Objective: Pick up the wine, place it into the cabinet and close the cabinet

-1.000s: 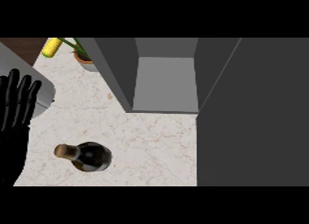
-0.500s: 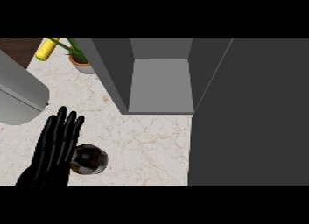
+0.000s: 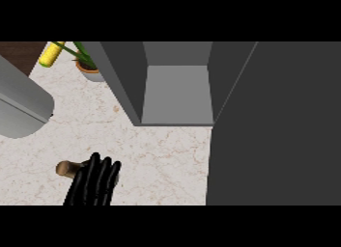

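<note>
The left hand has slid down over the wine near the counter's front-left edge. Its fingers look straight, apparently not yet gripping, so the grasp is still to come. Only the tan cork end shows. The cabinet stands open.

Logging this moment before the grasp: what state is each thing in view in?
cabinet: door open, inside bare.
wine bottle: on the counter, mostly hidden under the hand, only the cork end showing.
left hand: open, fingers straight, over the bottle.
potted plant: upright at the back.
</note>
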You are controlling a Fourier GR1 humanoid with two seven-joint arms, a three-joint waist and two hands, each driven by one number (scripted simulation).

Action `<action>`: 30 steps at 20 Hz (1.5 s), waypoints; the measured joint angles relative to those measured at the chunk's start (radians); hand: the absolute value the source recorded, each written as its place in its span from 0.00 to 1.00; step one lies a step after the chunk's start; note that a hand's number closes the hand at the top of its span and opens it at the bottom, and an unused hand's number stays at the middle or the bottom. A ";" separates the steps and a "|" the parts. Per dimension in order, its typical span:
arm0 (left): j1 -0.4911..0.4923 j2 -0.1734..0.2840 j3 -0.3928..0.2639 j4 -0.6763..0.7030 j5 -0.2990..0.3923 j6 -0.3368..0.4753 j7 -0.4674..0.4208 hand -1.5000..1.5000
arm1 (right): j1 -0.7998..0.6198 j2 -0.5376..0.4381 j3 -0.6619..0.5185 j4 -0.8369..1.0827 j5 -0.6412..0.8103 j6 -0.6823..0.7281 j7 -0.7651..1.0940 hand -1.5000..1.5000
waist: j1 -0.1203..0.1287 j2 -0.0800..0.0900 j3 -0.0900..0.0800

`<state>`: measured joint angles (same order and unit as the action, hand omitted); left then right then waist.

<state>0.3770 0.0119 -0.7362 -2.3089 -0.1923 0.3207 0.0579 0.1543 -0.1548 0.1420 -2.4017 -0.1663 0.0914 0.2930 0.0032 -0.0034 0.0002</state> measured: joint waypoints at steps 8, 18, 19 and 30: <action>-0.060 0.010 -0.126 -0.057 -0.133 0.136 0.163 0.00 | -0.046 0.012 0.023 -0.038 0.032 -0.027 0.099 0.00 | -0.003 0.001 0.000; -0.087 0.033 -0.143 -0.067 -0.159 0.229 0.246 0.00 | -0.112 0.018 0.016 -0.054 0.050 -0.048 0.186 0.00 | 0.000 0.000 0.000; -0.082 0.043 -0.139 -0.069 -0.159 0.233 0.247 0.00 | -0.121 0.018 0.005 -0.054 0.050 -0.049 0.189 0.00 | 0.000 0.000 0.000; -0.069 0.124 -0.029 -0.082 -0.148 0.262 0.256 0.00 | -0.129 0.021 0.004 -0.069 0.062 -0.060 0.214 0.00 | -0.001 -0.001 0.000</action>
<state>0.3079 0.1360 -0.7648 -2.3905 -0.3399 0.5827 0.3141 0.0248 -0.1336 0.1462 -2.4709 -0.1040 0.0313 0.5067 0.0019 -0.0045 -0.0002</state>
